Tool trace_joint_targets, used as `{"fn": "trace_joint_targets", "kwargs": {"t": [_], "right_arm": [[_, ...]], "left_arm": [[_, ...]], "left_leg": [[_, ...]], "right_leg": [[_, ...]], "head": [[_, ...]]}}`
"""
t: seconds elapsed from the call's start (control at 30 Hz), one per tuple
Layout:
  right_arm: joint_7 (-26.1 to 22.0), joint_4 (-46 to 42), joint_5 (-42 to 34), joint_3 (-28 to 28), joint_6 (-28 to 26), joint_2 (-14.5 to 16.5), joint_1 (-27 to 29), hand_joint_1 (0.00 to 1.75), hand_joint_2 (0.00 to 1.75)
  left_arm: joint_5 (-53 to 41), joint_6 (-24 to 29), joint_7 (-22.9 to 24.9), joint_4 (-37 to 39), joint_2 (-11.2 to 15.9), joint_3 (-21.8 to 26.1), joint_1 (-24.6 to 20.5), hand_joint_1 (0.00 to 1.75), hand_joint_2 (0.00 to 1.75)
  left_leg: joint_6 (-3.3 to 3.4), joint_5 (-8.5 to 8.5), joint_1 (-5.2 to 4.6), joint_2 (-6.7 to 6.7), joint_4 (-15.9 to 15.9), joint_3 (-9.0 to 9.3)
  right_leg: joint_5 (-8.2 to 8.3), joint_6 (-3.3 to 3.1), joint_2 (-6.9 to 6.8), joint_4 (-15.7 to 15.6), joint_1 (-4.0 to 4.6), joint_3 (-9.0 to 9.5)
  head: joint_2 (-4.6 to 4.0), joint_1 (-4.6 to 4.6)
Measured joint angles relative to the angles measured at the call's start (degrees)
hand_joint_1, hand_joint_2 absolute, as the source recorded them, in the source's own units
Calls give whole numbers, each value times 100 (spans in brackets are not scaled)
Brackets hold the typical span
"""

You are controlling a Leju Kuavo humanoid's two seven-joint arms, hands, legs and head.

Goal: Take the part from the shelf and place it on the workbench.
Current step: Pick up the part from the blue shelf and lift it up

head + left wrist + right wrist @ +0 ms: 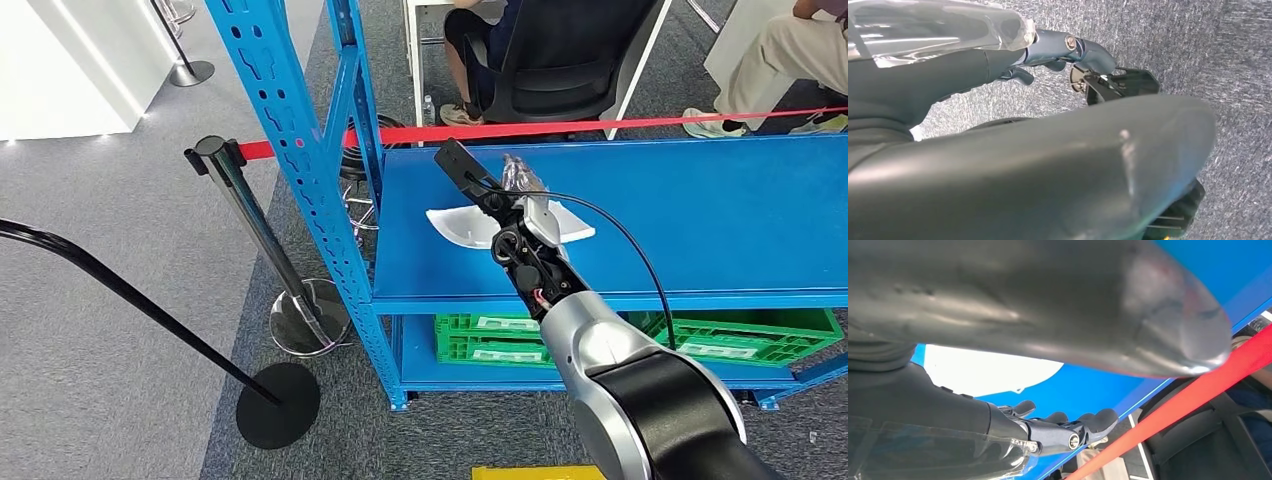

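A white part [470, 226] lies on the blue shelf [700, 215], green crates [500, 338] below, red belt [560, 129] behind.

White moulded plastic part [462, 226], flat and wide, shallow dish-like shape with pointed wing ends. Lies flat on the blue metal shelf deck [700, 215], near the deck's left end, closer to the front edge than the back. Its middle is hidden behind the right hand [505, 195], which reaches over it with fingers extended; left wing and right tip [575, 232] stick out either side of the wrist. Can't tell whether the hand touches it. Right wrist view: part [988, 371] shows as a bright white rounded patch on the blue deck, overexposed, no detail readable.
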Motion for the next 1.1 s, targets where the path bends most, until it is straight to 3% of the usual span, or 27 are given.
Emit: {"fn": "trace_joint_targets", "kwargs": {"t": [0.07, 0.13, 0.23, 0.3, 0.33, 0.4, 0.47, 0.5, 0.53, 0.57, 0.63, 0.7, 0.8, 0.83, 0.9, 0.97, 1.0, 1.03, 1.1], "right_arm": [[0, -3, 0, -1, 0, 8, -17, 0, 0], [0, -5, 1, -4, -1, 15, -41, 0, 0], [-2, -7, 2, -8, -1, 22, -44, 0, 0], [-14, -8, 5, -14, -3, 22, -53, 0, 0], [-22, -8, 10, -20, -5, 19, -58, 0, 0], [-32, -7, 25, -35, -8, 11, -40, 0, 0], [-28, -2, 54, -60, -10, -3, 11, 0, 87], [-24, -1, 73, -74, -11, -10, 28, 0, 131], [-20, 1, 94, -87, -12, -16, 34, 0, 175], [-17, 1, 113, -101, -13, -21, 32, 0, 175], [-21, -1, 144, -121, -11, -21, 23, 0, 87], [-50, -2, 179, -148, 9, -27, 34, 0, 0], [-145, -2, 209, -198, 120, -36, 52, 0, 0], [-167, -3, 216, -205, 148, -30, 52, 0, 0], [-182, -4, 236, -213, 172, -21, 61, 0, 0], [-184, -4, 272, -221, 180, -20, 84, 0, 0], [-183, -4, 297, -224, 181, -21, 92, 0, 0], [-179, -4, 326, -227, 179, -21, 94, 0, 0], [-172, -9, 390, -233, 172, -22, 85, 0, 0]], "left_arm": [[0, 0, 0, -1, 2, 1, -3, 0, 0], [0, 0, 0, -3, 9, -1, -11, 0, 0], [-3, -3, -1, -5, 11, -1, -12, 0, 0], [-4, -15, -6, -4, 7, 1, -10, 0, 0], [-3, -23, -10, -3, 4, 1, -10, 0, 0], [-1, -37, -15, -1, -3, 1, -9, 0, 0], [-7, -45, -13, 2, -6, 1, 0, 0, 0], [-16, -49, -10, 2, -7, 1, 5, 0, 0], [-27, -50, -7, 2, -7, 1, 10, 0, 0], [-38, -50, -5, 2, -7, 1, 12, 0, 0], [-51, -50, -4, 2, -5, 0, 9, 0, 0], [-56, -49, -3, 2, -4, -1, 10, 0, 0], [-40, -37, -5, 2, -3, 0, 19, 0, 0], [-31, -35, -8, 3, -4, 1, 17, 0, 0], [-12, -35, -13, 4, -11, 1, 14, 0, 0], [-1, -35, -15, 5, -15, 2, 22, 0, 0], [0, -35, -15, 5, -19, 2, 26, 0, 0], [0, -35, -15, 6, -25, 3, 28, 0, 0], [-3, -35, -15, 5, -32, 3, 23, 0, 0]], "left_leg": [[75, 391, -24, -5, -815, 391], [149, 568, -69, -7, -1414, 697], [191, 589, -102, -7, -1582, 784], [231, 657, -79, 7, -1711, 871], [250, 688, -68, 17, -1765, 910], [275, 689, -82, 24, -1773, 917], [286, 674, -91, 14, -1757, 916], [281, 661, -89, 5, -1738, 916], [266, 638, -84, -3, -1704, 915], [241, 602, -81, -9, -1652, 908], [179, 516, -103, -15, -1511, 848], [148, 479, -123, -19, -1437, 794], [96, 379, -102, -17, -1320, 726], [57, 258, -87, -13, -1121, 630], [-13, -66, -44, -4, -409, 283], [-31, -199, -14, -1, 137, -16], [-19, -118, -12, -3, 119, -30], [11, 57, -19, -5, -143, 81], [121, 415, -62, -7, -958, 483]], "right_leg": [[-2, 4, 9, -14, -1, 20], [5, 33, 18, -50, -6, 34], [27, 127, 16, -124, -18, 59], [-70, 159, 4, -8, -2, 9], [-201, 160, -1, 219, 11, -96], [-537, 165, -3, 956, 36, -449], [-636, 177, -4, 1425, 48, -695], [-531, 179, -6, 1341, 47, -670], [-339, 178, -10, 1030, 44, -532], [-161, 180, -19, 627, 38, -346], [27, 153, -21, 70, 36, -74], [17, 96, -6, 9, 49, -49], [33, 34, 2, 12, 13, -57], [38, 22, 2, 7, -5, -53], [39, 11, -1, 2, -8, -52], [34, 7, -4, 2, -2, -53], [33, 5, -4, 2, 5, -51], [33, 5, 1, -1, 13, -48], [34, 8, 11, -17, 28, -33]], "head": [[0, 2], [0, -3], [0, -20], [0, -9], [0, 2], [0, 11], [0, 15], [0, 16], [0, 19], [0, 24], [0, 25], [0, 19], [0, 8], [0, -5], [0, -24], [0, -24], [0, -25], [0, -25], [0, -22]]}}
